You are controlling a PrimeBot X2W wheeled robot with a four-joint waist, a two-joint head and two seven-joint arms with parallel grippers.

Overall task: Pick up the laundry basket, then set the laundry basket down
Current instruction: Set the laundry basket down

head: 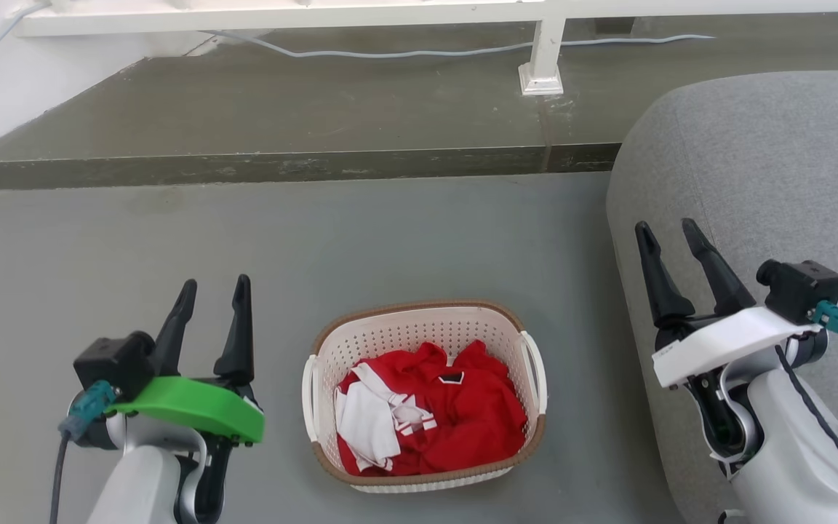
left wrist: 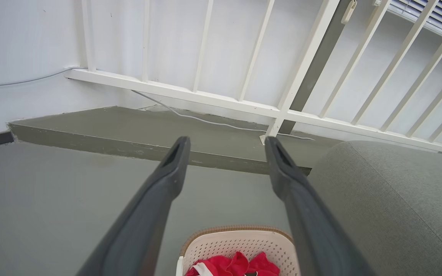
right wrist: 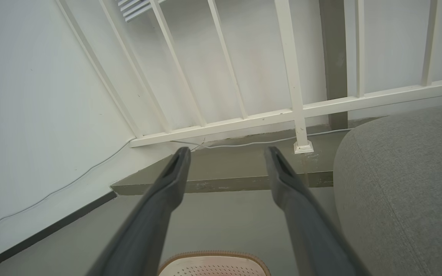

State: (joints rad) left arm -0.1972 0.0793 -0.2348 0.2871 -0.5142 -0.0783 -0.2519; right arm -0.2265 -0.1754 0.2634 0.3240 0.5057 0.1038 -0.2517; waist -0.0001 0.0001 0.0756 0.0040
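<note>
The laundry basket [head: 506, 331] stands on the grey floor at the lower middle of the head view, cream-white and perforated with a brown rim and white loop handles on its left and right sides. Red and white clothes [head: 433, 418] fill it. My left gripper [head: 214, 290] hovers open to the basket's left, apart from it. My right gripper [head: 668, 230] is open to the basket's right, raised in front of the grey sofa. The basket's far rim [left wrist: 240, 229] peeks up between the left fingers, and the basket's rim [right wrist: 213, 256] shows low between the right fingers.
A grey sofa [head: 768, 182] bulges in on the right, close behind my right arm. A raised floor step [head: 281, 164] runs across the back, with a white railing post [head: 543, 65] and a cable [head: 390, 52] on it. A white wall [left wrist: 21, 57] closes the left.
</note>
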